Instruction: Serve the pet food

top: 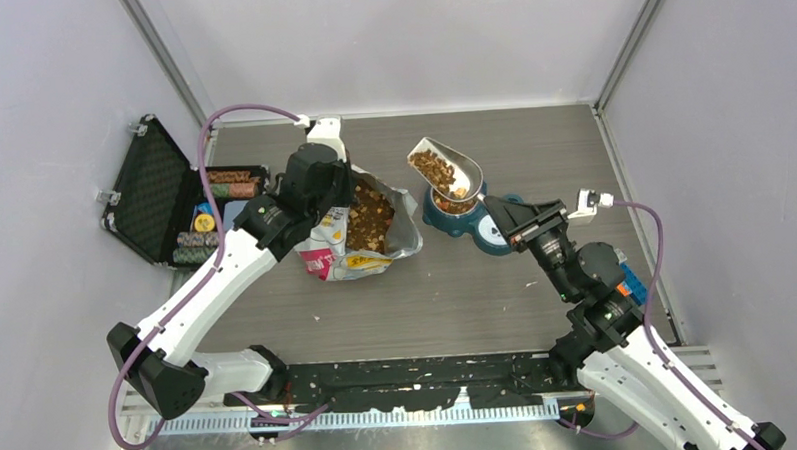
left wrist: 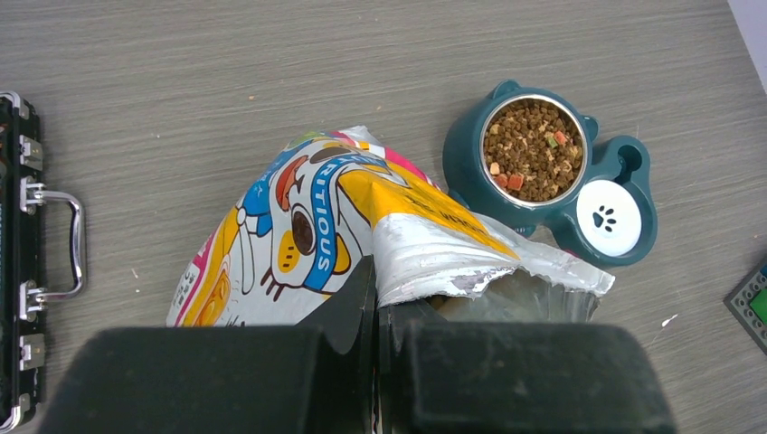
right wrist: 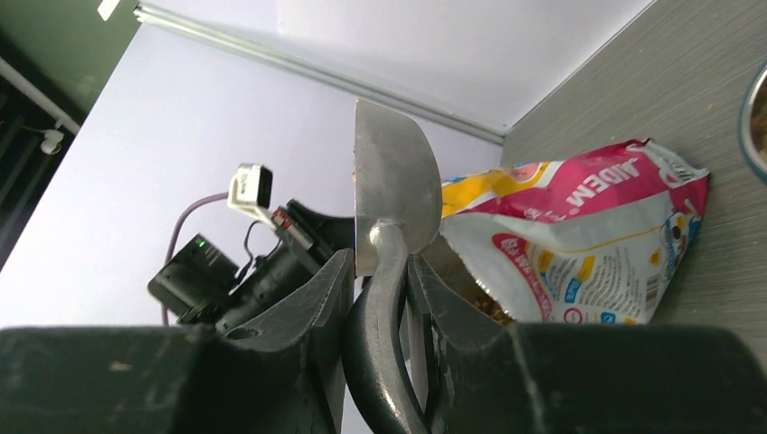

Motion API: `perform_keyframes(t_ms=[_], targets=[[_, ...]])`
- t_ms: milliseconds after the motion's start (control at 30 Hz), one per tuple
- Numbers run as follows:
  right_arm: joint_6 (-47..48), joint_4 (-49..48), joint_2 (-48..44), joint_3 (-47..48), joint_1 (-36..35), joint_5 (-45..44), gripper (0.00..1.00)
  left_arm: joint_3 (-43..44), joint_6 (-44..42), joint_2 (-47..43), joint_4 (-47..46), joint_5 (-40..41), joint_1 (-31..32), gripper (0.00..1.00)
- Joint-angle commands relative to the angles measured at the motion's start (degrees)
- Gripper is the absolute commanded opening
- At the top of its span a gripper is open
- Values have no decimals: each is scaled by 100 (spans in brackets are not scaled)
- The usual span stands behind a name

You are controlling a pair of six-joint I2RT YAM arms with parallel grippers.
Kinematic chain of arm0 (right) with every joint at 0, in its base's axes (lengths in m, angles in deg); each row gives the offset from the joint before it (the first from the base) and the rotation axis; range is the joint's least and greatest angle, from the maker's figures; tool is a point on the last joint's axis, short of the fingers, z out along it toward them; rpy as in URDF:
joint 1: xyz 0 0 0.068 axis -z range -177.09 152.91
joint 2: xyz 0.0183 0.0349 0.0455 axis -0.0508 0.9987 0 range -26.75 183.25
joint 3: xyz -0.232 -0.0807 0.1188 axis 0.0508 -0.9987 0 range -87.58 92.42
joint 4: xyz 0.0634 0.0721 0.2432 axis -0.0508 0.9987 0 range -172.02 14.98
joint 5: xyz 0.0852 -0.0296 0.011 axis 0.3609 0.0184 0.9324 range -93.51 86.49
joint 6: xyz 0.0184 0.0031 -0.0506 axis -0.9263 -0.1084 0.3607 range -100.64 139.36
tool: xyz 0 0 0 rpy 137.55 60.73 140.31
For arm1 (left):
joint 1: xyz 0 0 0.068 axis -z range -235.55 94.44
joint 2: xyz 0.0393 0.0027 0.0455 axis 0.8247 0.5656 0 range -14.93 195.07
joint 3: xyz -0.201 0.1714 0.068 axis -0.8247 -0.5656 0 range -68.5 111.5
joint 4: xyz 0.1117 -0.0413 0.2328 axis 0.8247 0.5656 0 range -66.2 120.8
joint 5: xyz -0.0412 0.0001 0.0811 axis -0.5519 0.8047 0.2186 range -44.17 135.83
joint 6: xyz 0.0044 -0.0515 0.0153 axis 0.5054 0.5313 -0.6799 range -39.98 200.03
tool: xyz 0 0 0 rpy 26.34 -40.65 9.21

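An open pet food bag (top: 360, 231) lies on the table with brown kibble (top: 371, 214) showing in its mouth. My left gripper (top: 325, 193) is shut on the bag's torn rim (left wrist: 425, 262). My right gripper (top: 496, 210) is shut on the handle (right wrist: 384, 307) of a metal scoop (top: 448, 168). The scoop is full of kibble and hangs over the teal pet bowl (top: 464, 215). In the left wrist view the bowl (left wrist: 534, 149) holds kibble, with a white paw-print dish (left wrist: 608, 217) beside it. The scoop's back (right wrist: 393, 181) shows in the right wrist view.
An open black case (top: 179, 203) with coloured items lies at the left wall; its handle (left wrist: 54, 240) shows in the left wrist view. A small blue-orange object (top: 632, 282) lies at the right near the right arm. Walls close in the table on three sides.
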Motion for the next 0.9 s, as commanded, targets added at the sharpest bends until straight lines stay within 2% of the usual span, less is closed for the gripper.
perform_keyframes(t_ms=[0, 367, 600, 867], targets=[[73, -209, 238, 399, 373, 200, 5, -40, -27, -361, -742, -51, -50, 0], [295, -63, 988, 166, 1331, 576, 5, -304, -162, -595, -857, -130, -47, 0], [1074, 447, 1107, 94, 1428, -169, 5, -439, -253, -711, -846, -93, -51, 0], [1623, 802, 1341, 184, 1438, -530, 5, -492, -302, -713, -817, -131, -47, 0]])
